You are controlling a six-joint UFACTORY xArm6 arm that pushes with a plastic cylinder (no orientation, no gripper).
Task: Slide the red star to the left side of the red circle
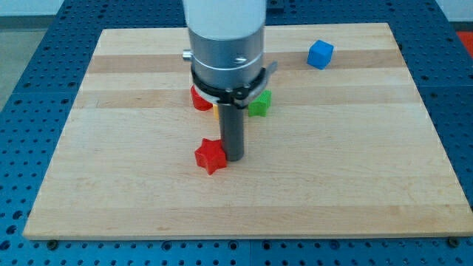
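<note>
The red star [210, 155] lies on the wooden board [244, 133] a little left of the view's centre. My tip [234, 158] rests on the board right beside the star's right edge, touching or nearly touching it. The red circle [199, 98] sits above the star toward the view's top, mostly hidden behind the arm's silver flange; only its left part shows.
A green block [259, 103] sits to the right of the rod, partly hidden by the flange. A sliver of a yellow block [216, 111] shows between the red circle and the rod. A blue cube [320, 54] stands near the board's top right.
</note>
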